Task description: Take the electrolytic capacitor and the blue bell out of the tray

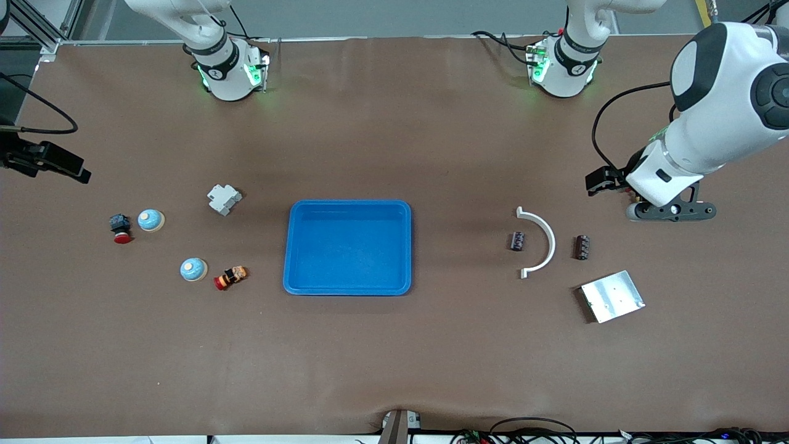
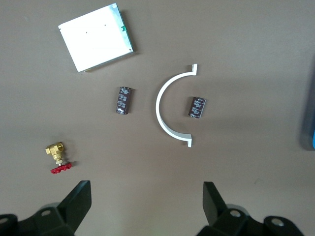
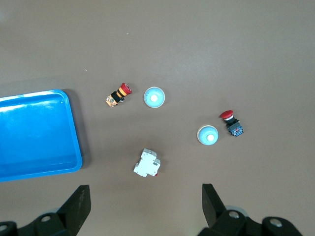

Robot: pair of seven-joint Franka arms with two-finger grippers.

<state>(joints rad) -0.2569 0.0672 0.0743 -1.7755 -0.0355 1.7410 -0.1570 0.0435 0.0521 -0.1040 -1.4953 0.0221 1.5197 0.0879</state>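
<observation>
From where I sit, the tray [image 1: 348, 246] lies empty at the centre of the front view, nothing inside its rim, so I judge the removal already done. Two blue bells rest on the worktop [image 1: 394, 357] toward the right arm's end: one blue bell [image 1: 150, 219] in the left-middle of the frame beside a red-capped push button [image 1: 120, 227], the second bell [image 1: 193, 269] lower down, next to a yellow-and-red switch [image 1: 231, 277]. A grey breaker [image 1: 223, 198] sits between them and the tray. Toward the left arm's end, one electrolytic capacitor [image 1: 517, 241] lies within the curve of a white arc bracket [image 1: 539, 242], another capacitor [image 1: 582, 246] just outside it, and a silver plate [image 1: 612, 296] lower right. The left pincer [image 2: 146, 204] hangs over the worktop above these parts, jaws spread wide and holding nothing. The right pincer [image 3: 146, 205], likewise wide open and empty, hovers over the bells' end. Nothing appears left to lift out.
</observation>
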